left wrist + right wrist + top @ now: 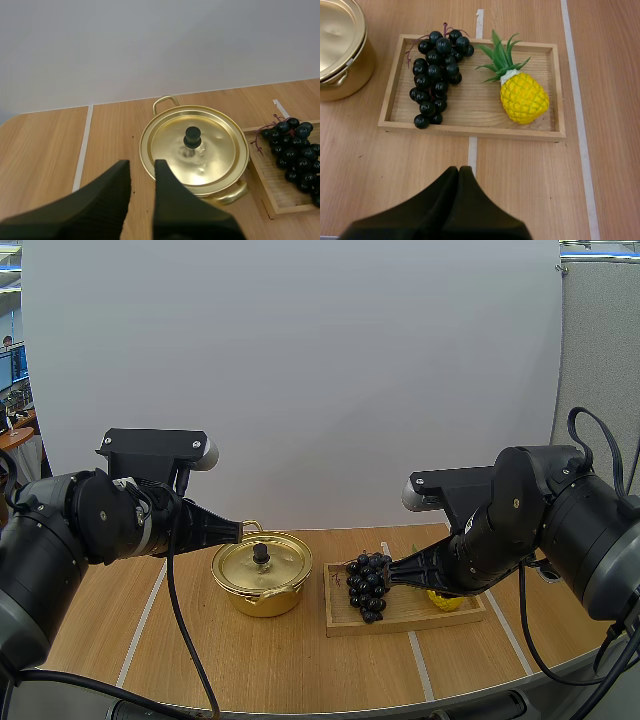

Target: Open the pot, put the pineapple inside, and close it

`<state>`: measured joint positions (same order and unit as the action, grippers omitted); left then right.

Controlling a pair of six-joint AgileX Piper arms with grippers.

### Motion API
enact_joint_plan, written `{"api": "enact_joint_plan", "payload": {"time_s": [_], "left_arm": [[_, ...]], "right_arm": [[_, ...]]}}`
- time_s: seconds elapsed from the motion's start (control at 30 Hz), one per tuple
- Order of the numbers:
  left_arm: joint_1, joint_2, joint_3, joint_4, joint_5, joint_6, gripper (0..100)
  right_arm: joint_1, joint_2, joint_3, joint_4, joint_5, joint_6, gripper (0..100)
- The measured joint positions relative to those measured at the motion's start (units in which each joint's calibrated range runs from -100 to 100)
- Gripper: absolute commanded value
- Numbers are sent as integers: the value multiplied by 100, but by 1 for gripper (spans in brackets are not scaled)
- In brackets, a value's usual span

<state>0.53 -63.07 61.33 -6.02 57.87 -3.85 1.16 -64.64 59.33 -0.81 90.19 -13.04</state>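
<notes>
Fingers (112, 192) on your left gripper (142, 167) are parted slightly, empty; right gripper (458, 172) closed, empty. Lid (278, 562) on pot (262, 600) mid-frame, pineapple (524, 96) in tray (470, 129) lower right: opening step not yet done. Next, lower your left onto the knob (192, 136).

I count one gold pot (262, 602), and one lid (212, 150) on it, with one black knob (192, 136). Two loop handles (166, 101) on that pot, I see. One wooden tray (470, 129), and there's one bunch of grapes (436, 75), one pineapple (524, 96). Three white lines (140, 622) across my one table (220, 660).
</notes>
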Motion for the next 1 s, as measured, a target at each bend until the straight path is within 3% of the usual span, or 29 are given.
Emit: {"api": "enact_joint_plan", "payload": {"time_s": [0.07,0.1,0.33,0.73,1.0], "left_arm": [[0,0,0,0,-7,10,100],[0,0,0,0,-7,10,100],[0,0,0,0,-38,392,100],[0,27,0,-23,-109,1108,100],[0,1547,-458,-1277,250,3091,100]], "right_arm": [[0,0,0,0,23,0,0],[0,0,0,0,38,0,7],[0,0,0,0,47,0,98],[0,0,0,0,54,95,100],[0,0,0,0,54,95,100]]}}
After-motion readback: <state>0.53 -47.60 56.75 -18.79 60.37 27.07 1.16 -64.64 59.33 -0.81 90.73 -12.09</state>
